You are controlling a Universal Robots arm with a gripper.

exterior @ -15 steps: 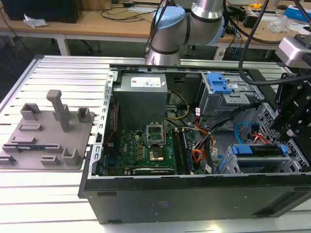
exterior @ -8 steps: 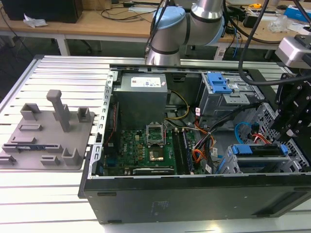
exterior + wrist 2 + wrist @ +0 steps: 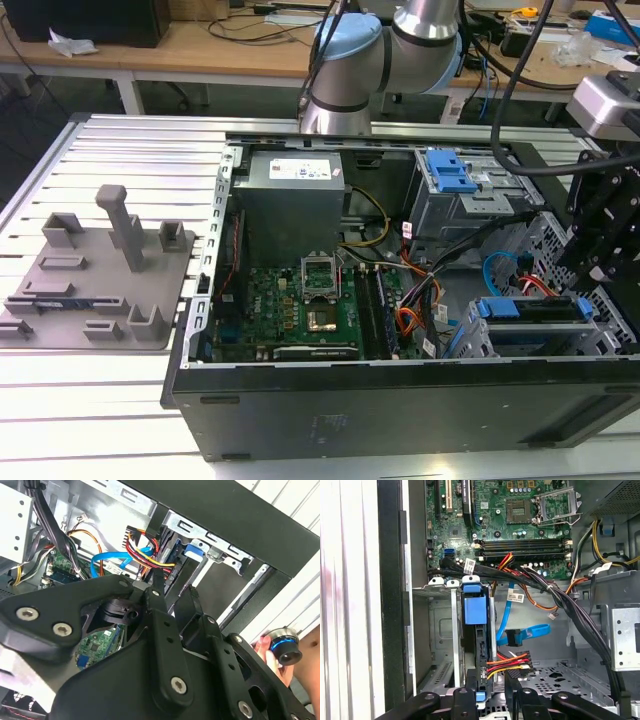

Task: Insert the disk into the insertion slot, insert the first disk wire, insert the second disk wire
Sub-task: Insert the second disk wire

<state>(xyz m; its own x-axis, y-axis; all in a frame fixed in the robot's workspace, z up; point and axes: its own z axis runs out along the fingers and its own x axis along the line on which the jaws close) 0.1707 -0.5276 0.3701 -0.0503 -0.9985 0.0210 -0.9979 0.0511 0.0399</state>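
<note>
The disk (image 3: pixel 530 309) in its blue caddy sits in the insertion slot (image 3: pixel 480 345), the grey cage at the case's corner on the exterior view's right. In the first wrist view the disk (image 3: pixel 474 630) is seen edge-on inside the slot (image 3: pixel 440 635). My gripper (image 3: pixel 585 275) hangs just over the disk's end. Its fingers (image 3: pixel 465 700) stand apart on either side of that end, open. The first disk wire (image 3: pixel 505 662), orange-red with a dark plug, lies right at the fingertips (image 3: pixel 157 582). The second disk wire (image 3: pixel 530 631), light blue, loops loose beside the disk.
A taller cage with a blue latch (image 3: pixel 455 175) stands behind the slot. A thick black cable bundle (image 3: pixel 560 600) crosses above the disk. The motherboard (image 3: pixel 300 305) and power supply (image 3: pixel 295 190) fill the case's other half. A grey fixture plate (image 3: pixel 95 275) lies outside. A hand holds a knob (image 3: pixel 282 650).
</note>
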